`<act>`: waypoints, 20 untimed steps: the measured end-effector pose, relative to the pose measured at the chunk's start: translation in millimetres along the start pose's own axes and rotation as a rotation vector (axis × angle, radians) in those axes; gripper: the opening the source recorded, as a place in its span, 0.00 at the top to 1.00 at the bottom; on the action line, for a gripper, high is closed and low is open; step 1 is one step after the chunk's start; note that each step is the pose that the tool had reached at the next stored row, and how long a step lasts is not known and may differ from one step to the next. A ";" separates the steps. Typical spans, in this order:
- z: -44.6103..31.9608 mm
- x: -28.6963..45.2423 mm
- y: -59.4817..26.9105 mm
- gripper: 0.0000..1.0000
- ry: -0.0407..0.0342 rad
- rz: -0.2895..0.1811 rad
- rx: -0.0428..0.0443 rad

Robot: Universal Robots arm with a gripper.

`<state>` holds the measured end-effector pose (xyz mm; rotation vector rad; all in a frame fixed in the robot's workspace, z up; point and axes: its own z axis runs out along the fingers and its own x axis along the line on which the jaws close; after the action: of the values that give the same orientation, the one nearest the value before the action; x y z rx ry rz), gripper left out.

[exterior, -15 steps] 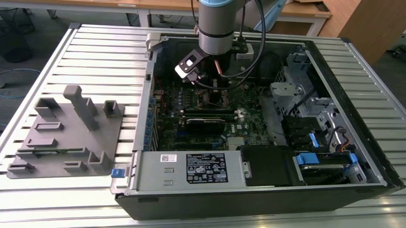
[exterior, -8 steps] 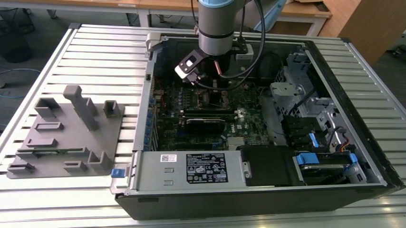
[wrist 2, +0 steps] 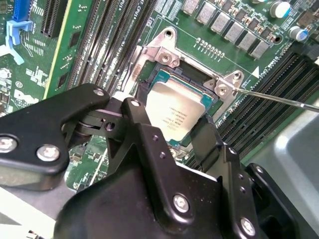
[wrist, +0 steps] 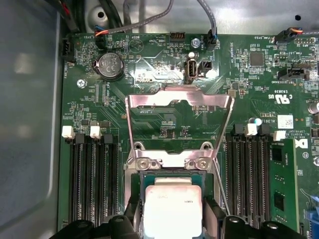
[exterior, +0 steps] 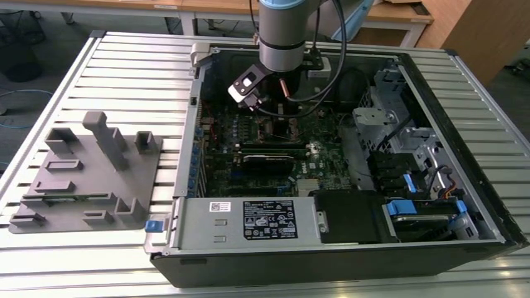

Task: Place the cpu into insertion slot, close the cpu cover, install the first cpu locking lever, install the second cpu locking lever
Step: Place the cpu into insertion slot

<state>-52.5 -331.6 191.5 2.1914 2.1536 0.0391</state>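
At the exterior view's left you have the grey fixture tray (exterior: pixel 83 180) lying on the slatted desk (exterior: pixel 124 62). Just beside it, toward the exterior view's right, stands the open computer case (exterior: pixel 331 261). Your arm (exterior: pixel 283 31) reaches down into the case over the green motherboard (exterior: pixel 248 139).

In both wrist views the gripper (wrist 2: pixel 169 117) (wrist: pixel 172 214) is right at the socket. Its black fingers (wrist 2: pixel 149 144) (wrist: pixel 130 216) are part open, one against each opposite edge of the cpu (wrist 2: pixel 174 112) (wrist: pixel 172 209). The cpu lies silver side up within the insertion slot (wrist 2: pixel 172 74) (wrist: pixel 169 175), with its own teal edge showing around the silver lid. You cannot tell from here whether it is fully seated.

In the first wrist view the cpu cover (wrist: pixel 179 97) is swung open, hinged at the slot's edge and lying back over the board. Banks of black memory slots (wrist: pixel 92 184) flank the socket on both sides. In the second wrist view a thin metal locking lever (wrist 2: pixel 279 98) sticks out from the socket's corner bracket, unlatched.
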 end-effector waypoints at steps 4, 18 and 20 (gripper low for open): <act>-4.4 -0.2 0.3 0.40 -0.0002 0.000 0.0001; -18.5 -0.6 1.3 0.40 -0.0002 0.000 0.0000; -18.5 -0.6 1.2 0.40 -0.0003 0.000 0.0001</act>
<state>-52.5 -331.7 210.0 2.1912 2.1536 0.0386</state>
